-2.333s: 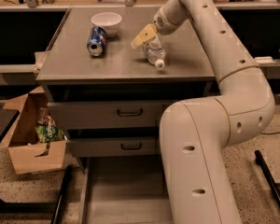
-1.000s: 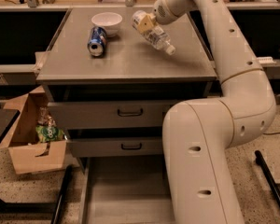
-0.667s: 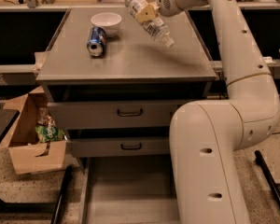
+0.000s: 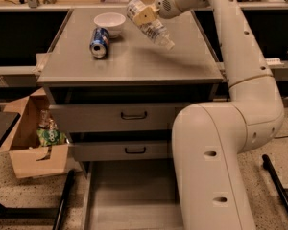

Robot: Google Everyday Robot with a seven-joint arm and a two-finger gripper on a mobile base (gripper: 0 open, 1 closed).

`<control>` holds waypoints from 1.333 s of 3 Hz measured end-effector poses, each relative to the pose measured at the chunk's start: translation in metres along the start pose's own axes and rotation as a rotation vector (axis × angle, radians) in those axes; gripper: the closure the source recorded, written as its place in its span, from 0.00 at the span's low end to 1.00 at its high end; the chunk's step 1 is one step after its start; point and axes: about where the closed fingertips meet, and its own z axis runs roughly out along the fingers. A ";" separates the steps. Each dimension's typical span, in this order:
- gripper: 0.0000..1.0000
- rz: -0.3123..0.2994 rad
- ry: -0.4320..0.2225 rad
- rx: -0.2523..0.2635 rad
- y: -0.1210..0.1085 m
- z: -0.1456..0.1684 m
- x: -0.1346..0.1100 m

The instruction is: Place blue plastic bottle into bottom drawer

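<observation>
The clear bluish plastic bottle (image 4: 152, 27) hangs tilted in the air above the cabinet top, white cap pointing down and right. My gripper (image 4: 142, 14) is shut on the bottle's upper end, over the back middle of the top. The bottom drawer (image 4: 129, 195) stands pulled open below the cabinet, a wide grey tray, partly hidden by my arm's base (image 4: 216, 166).
A blue soda can (image 4: 99, 41) lies on the grey cabinet top (image 4: 134, 61) next to a white bowl (image 4: 109, 21). Two upper drawers with black handles (image 4: 133, 115) are shut. A cardboard box (image 4: 36, 147) with a green packet stands at the left on the floor.
The gripper closed on the bottle on the cabinet top, lifted it clear and carried it up and a little to the left.
</observation>
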 end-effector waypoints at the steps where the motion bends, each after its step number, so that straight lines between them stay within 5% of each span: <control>1: 1.00 -0.089 -0.011 -0.137 0.042 0.002 -0.009; 3: 1.00 -0.245 -0.018 -0.461 0.148 0.007 -0.012; 4: 1.00 -0.245 -0.018 -0.461 0.148 0.007 -0.012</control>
